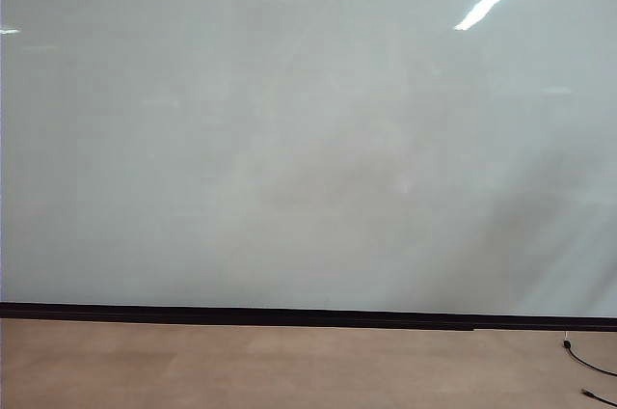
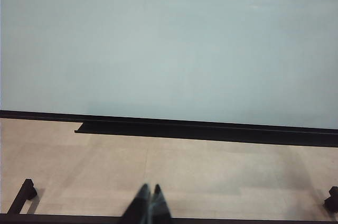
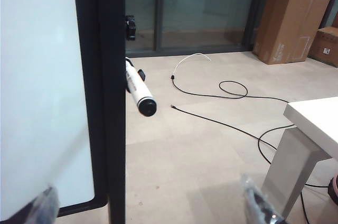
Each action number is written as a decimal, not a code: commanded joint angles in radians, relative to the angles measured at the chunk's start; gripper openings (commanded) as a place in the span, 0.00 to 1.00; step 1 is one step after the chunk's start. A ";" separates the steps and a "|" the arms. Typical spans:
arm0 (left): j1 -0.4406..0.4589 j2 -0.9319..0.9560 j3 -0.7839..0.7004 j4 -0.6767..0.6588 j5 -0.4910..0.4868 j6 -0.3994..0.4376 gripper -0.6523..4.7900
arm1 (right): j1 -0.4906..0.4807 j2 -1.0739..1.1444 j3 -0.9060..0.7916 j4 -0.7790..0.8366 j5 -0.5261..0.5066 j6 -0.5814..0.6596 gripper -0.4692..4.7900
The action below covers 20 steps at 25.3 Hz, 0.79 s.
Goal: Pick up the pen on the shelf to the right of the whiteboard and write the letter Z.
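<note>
While right gripper [image 3: 150, 205] gapes, black cables [image 3: 232, 89] trail beyond pen [image 3: 138, 91].

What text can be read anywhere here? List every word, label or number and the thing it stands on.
None can be read.
Cardboard boxes: small white labels, too small to read.
Pen: no print readable on its barrel.
Whiteboard: blank, no writing.
Left gripper, jaws together, and right gripper, jaws wide apart: no markings visible.

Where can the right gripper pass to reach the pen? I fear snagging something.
Right gripper is open; bare floor between the whiteboard frame and white table leads toward the pen. Cables crowd farther out. Left gripper hangs shut, elsewhere.
</note>
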 commanded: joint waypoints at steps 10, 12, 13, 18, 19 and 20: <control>0.000 0.000 0.002 0.005 0.000 0.004 0.11 | -0.043 0.157 0.071 0.135 -0.064 -0.027 1.00; 0.000 0.000 0.002 0.005 0.000 0.004 0.11 | -0.056 0.188 0.082 0.152 -0.072 -0.029 1.00; 0.000 0.000 0.002 0.005 0.000 0.004 0.11 | -0.061 0.199 0.085 0.162 -0.079 -0.029 1.00; 0.000 0.000 0.002 0.005 0.000 0.004 0.11 | -0.089 0.288 0.110 0.229 -0.111 -0.029 1.00; 0.000 0.000 0.002 0.005 -0.002 0.004 0.11 | -0.098 0.303 0.117 0.235 -0.122 -0.029 1.00; 0.000 0.000 0.002 0.005 0.000 0.004 0.11 | -0.108 0.338 0.140 0.235 -0.157 -0.029 1.00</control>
